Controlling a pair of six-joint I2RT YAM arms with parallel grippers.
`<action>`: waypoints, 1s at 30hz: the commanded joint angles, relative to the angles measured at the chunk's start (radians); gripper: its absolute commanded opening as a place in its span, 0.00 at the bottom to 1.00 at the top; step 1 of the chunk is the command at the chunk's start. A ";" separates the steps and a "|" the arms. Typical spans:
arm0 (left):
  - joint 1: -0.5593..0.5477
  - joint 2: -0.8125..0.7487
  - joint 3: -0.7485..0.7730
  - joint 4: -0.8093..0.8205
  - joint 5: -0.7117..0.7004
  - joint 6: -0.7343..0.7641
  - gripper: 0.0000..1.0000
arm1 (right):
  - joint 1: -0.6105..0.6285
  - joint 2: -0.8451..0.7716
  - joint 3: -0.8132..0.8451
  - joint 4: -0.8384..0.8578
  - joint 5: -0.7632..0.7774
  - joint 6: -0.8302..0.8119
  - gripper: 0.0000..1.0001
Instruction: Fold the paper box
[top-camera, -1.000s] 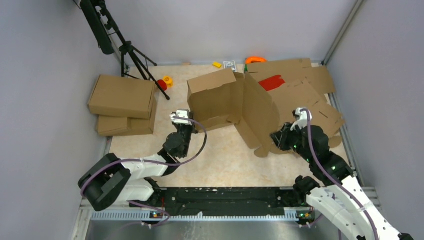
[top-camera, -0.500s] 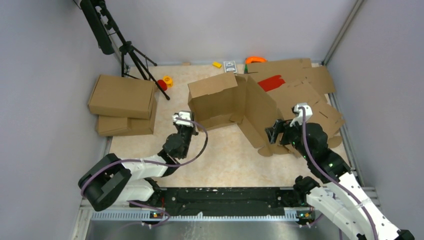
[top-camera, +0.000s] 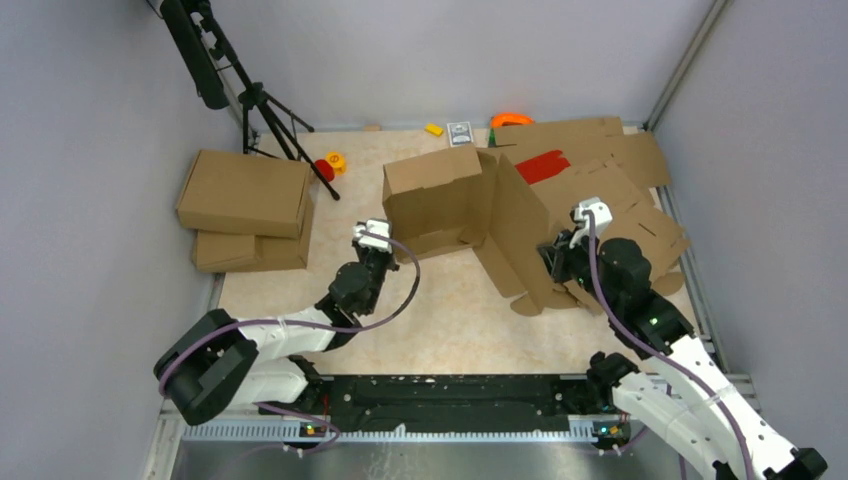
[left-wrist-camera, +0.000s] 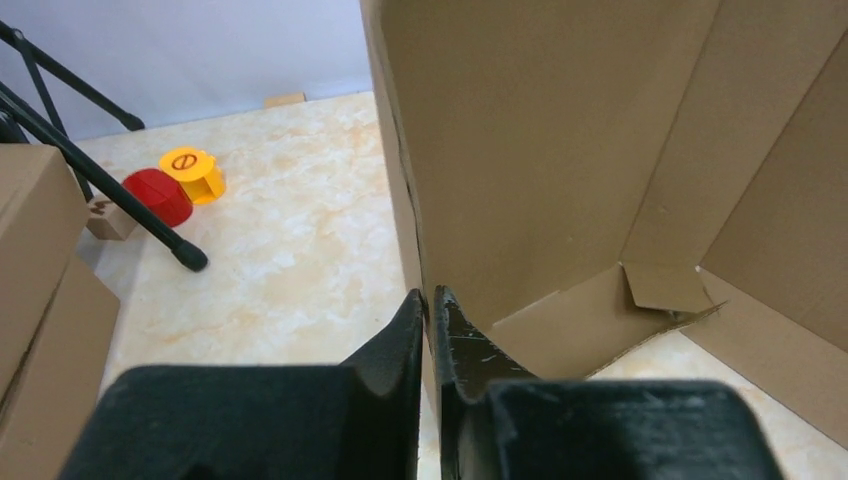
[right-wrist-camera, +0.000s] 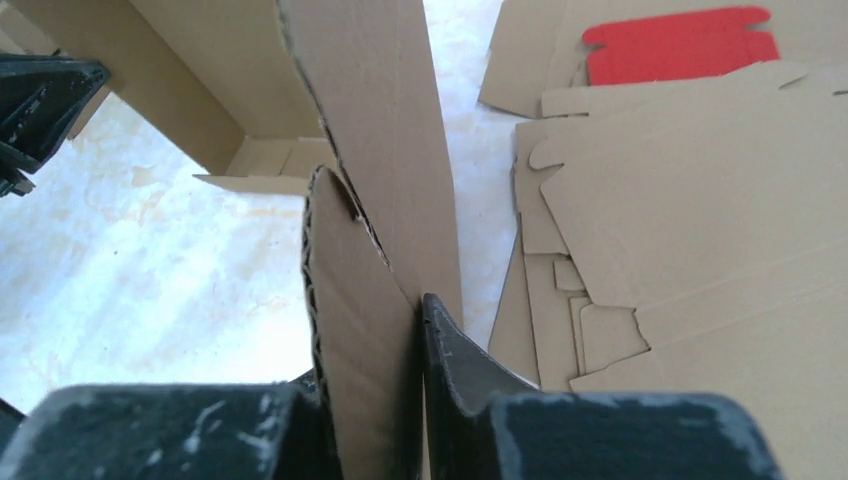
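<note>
Left fingers shut, right fingers pinch paper box beside heaped sheets.

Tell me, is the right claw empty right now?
No, the right wrist view shows the right claw clamped on an upright flap of the paper box.

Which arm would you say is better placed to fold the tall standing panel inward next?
Right: the right claw pinches that panel of the box, while the left claw sits shut at the opposite wall's edge.
</note>
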 joint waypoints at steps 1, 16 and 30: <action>-0.001 -0.004 0.042 -0.130 0.017 -0.033 0.12 | -0.003 0.000 0.042 0.000 -0.063 0.042 0.08; 0.101 -0.012 0.107 -0.246 0.089 -0.142 0.12 | -0.003 -0.019 0.075 -0.048 -0.135 0.043 0.00; 0.671 0.167 0.345 -0.164 1.075 -0.340 0.96 | -0.003 0.036 0.193 -0.143 -0.139 -0.099 0.00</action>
